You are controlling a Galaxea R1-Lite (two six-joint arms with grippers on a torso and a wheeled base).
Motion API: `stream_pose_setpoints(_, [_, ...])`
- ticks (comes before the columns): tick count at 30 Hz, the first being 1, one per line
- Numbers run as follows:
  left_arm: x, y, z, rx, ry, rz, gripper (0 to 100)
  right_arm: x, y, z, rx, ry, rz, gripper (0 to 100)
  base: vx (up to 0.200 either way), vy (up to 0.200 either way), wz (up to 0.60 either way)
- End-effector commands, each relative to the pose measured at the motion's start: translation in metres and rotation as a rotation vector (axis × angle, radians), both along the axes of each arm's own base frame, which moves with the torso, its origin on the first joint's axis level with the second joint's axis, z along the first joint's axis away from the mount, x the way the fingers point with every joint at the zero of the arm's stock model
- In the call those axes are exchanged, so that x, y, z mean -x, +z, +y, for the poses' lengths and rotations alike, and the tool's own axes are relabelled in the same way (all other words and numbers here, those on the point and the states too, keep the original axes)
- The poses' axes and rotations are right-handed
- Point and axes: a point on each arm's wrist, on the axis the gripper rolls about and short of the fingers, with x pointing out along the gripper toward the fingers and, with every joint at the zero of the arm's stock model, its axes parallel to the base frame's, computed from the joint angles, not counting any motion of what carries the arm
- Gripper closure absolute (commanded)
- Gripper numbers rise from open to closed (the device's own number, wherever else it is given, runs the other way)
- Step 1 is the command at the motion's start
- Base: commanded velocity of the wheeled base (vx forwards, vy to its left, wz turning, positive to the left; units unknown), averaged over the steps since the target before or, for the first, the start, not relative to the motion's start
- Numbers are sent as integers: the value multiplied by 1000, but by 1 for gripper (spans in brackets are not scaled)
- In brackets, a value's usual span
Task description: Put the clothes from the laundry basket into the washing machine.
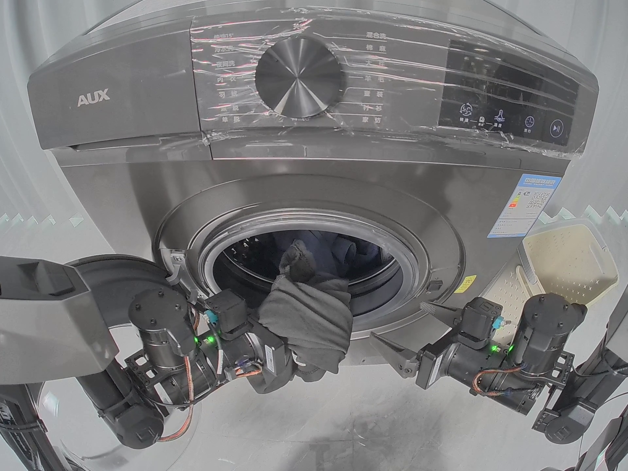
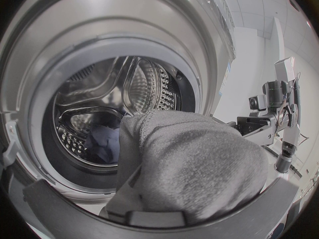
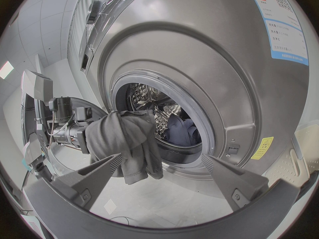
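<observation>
The left claw (image 1: 282,363), low and left of centre in the head view, is clamping a grey garment (image 1: 307,315) that is draping over it at the mouth of the washing machine (image 1: 366,184). The right claw (image 1: 413,335), at lower right, is gaping wide with nothing in it. Dark blue clothes (image 1: 330,246) are lying in the drum, and the laundry basket (image 1: 575,256) is sitting at the right edge.
</observation>
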Motion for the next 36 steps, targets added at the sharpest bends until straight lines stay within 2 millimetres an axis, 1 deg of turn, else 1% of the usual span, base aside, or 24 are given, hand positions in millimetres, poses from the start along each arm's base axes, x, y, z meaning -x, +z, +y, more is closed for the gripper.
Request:
stream_pose_setpoints(1, [-11, -15, -9, -14, -24, 26, 100, 3, 0, 3, -3, 14, 0, 0, 0, 0, 0])
stream_pose_setpoints(3, [-15, -19, -15, -10, -47, 29, 100, 5, 1, 4, -5, 21, 0, 0, 0, 0, 0])
stream_pose_setpoints(4, [-20, -24, -20, -12, -50, 34, 100, 5, 1, 4, -5, 21, 0, 0, 0, 0, 0])
stream_pose_setpoints(5, [-21, -25, -21, -11, -50, 33, 100, 5, 1, 4, -5, 21, 0, 0, 0, 0, 0])
stream_pose_setpoints(6, [-30, -30, -25, -7, -42, 33, 100, 5, 0, 5, -2, 23, 3, 0, 0, 0, 0])
stream_pose_setpoints(10, [-50, -37, -36, 39, -29, 27, 100, 6, 0, 6, -2, 29, 3, 0, 0, 0, 0])
stream_pose_setpoints(12, [-62, -37, -43, 81, -3, 20, 100, 7, 0, 7, -2, 34, 3, 0, 0, 0, 0])
stream_pose_setpoints(14, [-77, -39, -44, 102, 43, -2, 100, 7, 0, 7, -2, 34, 3, 0, 0, 0, 0])
stream_pose_setpoints(15, [-78, -38, -45, 106, 46, -5, 100, 7, 0, 7, -2, 34, 3, 0, 0, 0, 0])
stream_pose_setpoints(16, [-88, -39, -50, 125, 65, -26, 100, 7, -1, 7, -1, 34, 4, 0, 0, 0, 0])
stream_pose_setpoints(17, [-90, -40, -50, 129, 68, -29, 100, 7, -1, 7, -1, 34, 4, 0, 0, 0, 0])
stream_pose_setpoints(19, [-103, -39, -53, 164, 86, -50, 100, 7, -1, 7, 0, 35, 6, 0, 0, 0, 0])
stream_pose_setpoints(20, [-104, -40, -53, 165, 88, -49, 100, 7, -1, 7, 0, 35, 6, 0, 0, 0, 0])
stream_pose_setpoints(21, [-114, -40, -57, 191, 94, -65, 100, 7, -2, 7, 1, 35, 7, 0, 0, 0, 0])
stream_pose_setpoints(23, [-125, -40, -62, 212, 96, -93, 100, 7, -2, 7, 1, 37, 7, 0, 0, 0, 0])
stream_pose_setpoints(29, [-149, -48, -63, 210, 153, -102, 100, 6, -2, 8, 2, 37, 8, 0, 0, 0, 0])
stream_pose_setpoints(33, [-162, -47, -67, 214, 175, -119, 100, 7, -2, 9, 1, 41, 7, 0, 0, 0, 0])
stream_pose_setpoints(36, [-179, -44, -68, 208, 215, -150, 100, 7, -3, 9, 2, 41, 8, 0, 0, 0, 0])
